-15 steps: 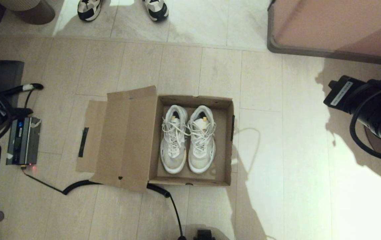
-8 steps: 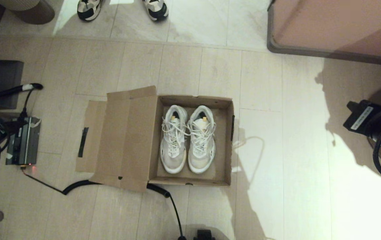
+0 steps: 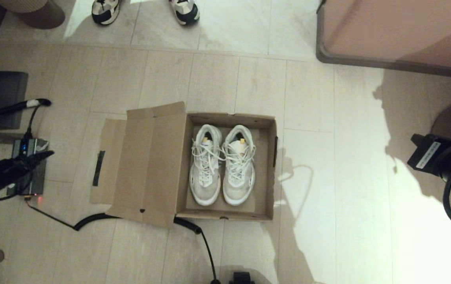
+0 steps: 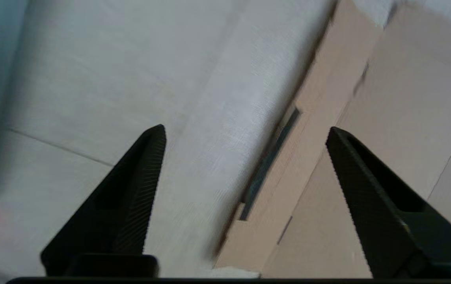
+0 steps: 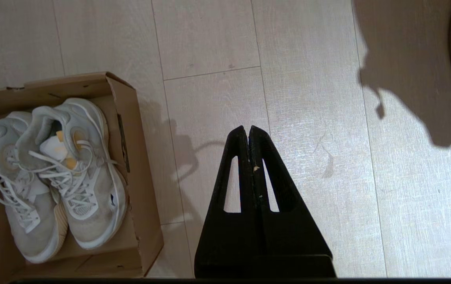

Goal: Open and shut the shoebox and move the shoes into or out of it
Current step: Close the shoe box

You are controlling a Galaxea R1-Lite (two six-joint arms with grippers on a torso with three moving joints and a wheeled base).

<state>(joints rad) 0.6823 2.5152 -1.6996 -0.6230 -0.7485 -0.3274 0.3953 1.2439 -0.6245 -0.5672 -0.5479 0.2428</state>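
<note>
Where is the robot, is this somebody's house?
Probably a home, maybe by the entrance. A shoebox with shoes sits open on a pale tiled floor, and two more sneakers wait near a round basket.

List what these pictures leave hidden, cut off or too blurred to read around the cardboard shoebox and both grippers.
- Head view: the right gripper is beyond the frame edge; only its arm shows.
- Head view: the left gripper is a dark shape; its fingers are unreadable there.
- Left wrist view: the brown cardboard shoebox lid is motion-blurred.
- Right wrist view: the frame edge crops the white mesh shoes.
</note>
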